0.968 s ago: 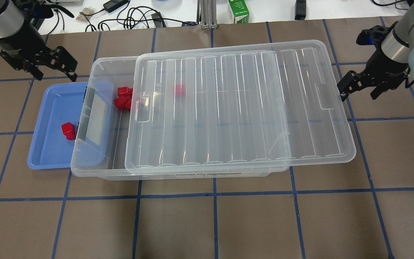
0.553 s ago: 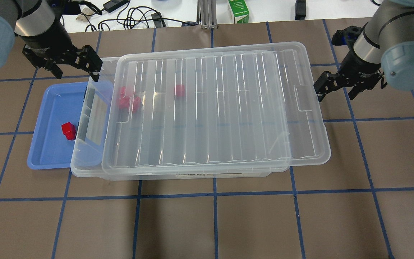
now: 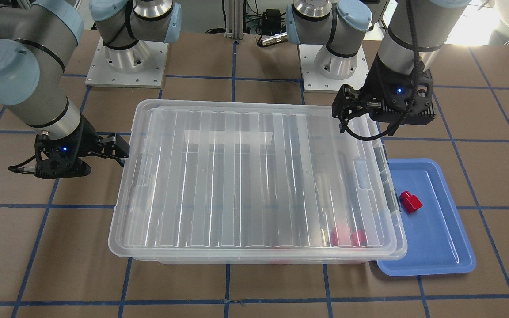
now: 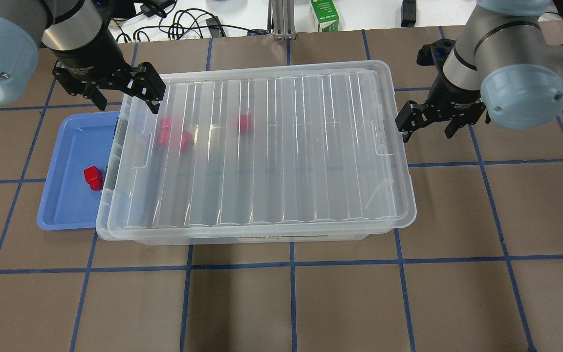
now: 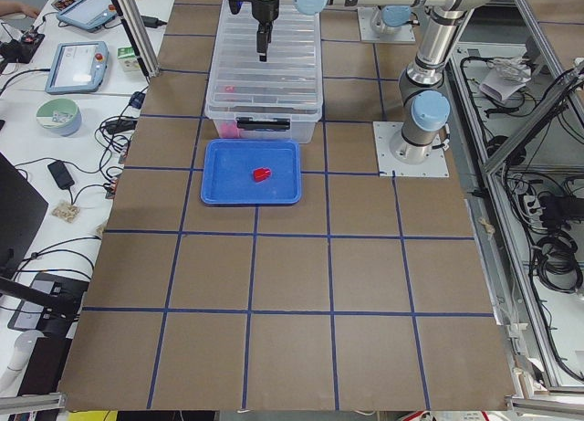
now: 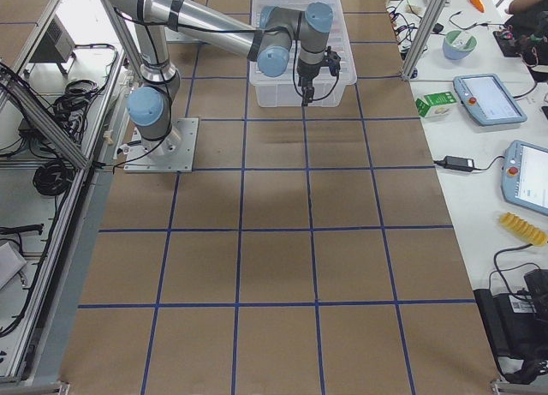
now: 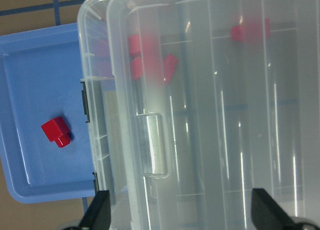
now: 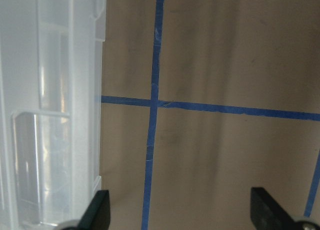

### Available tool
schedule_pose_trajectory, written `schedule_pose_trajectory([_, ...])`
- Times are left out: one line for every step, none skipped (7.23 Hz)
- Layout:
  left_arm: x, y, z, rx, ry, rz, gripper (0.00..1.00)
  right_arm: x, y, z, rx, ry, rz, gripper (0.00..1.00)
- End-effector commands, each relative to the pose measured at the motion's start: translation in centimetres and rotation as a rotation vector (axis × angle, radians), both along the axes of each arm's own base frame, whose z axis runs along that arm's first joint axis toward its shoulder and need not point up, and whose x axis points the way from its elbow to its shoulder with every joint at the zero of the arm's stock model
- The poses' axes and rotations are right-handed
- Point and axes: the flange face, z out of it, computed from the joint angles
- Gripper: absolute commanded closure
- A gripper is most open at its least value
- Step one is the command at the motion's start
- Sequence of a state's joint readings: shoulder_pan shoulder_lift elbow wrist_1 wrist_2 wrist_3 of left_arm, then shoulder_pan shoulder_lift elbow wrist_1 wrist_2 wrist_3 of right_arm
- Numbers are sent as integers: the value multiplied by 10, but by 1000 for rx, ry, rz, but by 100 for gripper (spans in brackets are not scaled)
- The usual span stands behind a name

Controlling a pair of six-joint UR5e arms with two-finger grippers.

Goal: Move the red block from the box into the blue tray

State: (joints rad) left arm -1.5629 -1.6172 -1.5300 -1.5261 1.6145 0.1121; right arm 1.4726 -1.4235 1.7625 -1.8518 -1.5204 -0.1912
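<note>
**Red block in the tray, lid on the box**

One red block [image 4: 93, 177] lies in the blue tray [image 4: 66, 146], near the edge just beside the box [image 4: 311, 238]. Other red blocks [image 4: 174, 138] show through the clear lid [image 4: 271, 161] resting on top. The left tool [image 4: 127, 100] hangs spread over the lid's tray-side corner. The right tool [image 4: 426, 131], spread and empty, is just off the opposite end.

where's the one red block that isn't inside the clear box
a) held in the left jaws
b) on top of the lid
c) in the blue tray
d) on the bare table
C: the red block lies on the floor of the blue tray, just outside the end of the box, and nothing is gripping it.
</note>
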Motion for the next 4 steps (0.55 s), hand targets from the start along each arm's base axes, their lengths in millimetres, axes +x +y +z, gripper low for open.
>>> schedule_pose_trajectory([-2,5,12,-13,13,1,0,7,-4,1,-10,5,11,0])
schedule_pose_trajectory([-1,7,13,-14,19,7,0,4,-11,24,-84,26,9,0])
schedule_pose_trajectory([0,7,14,-15,16,7,0,5,-14,67,-157,35,6,0])
schedule_pose_trajectory([-1,13,21,-21,16,5,0,12,-1,104,-161,32,11,0])
